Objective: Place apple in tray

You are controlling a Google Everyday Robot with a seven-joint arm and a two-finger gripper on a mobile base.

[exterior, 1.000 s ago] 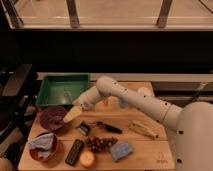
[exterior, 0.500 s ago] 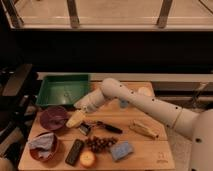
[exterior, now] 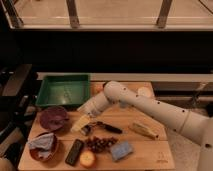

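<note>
One apple (exterior: 87, 159) is sitting at the tabletop's (exterior: 165, 150) front edge, round, no long axis. Tray (exterior: 62, 92) is lying long-side left-right, far left; tool (exterior: 83, 126) is hovering between them, jaws spread wide, gripping nothing.

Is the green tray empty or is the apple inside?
Empty: the green plastic tray shows bare floor. The round yellow-orange apple lies beside the dark grapes; the gripper hangs over the wooden table.

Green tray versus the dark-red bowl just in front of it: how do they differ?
The tray is rectangular and green; the bowl is round and dark red. The tray is the larger and lies farther back on the table. Shared: both are open-topped, and neither holds the apple, which sits at the front edge. The gripper, open, is just right of the bowl.
</note>
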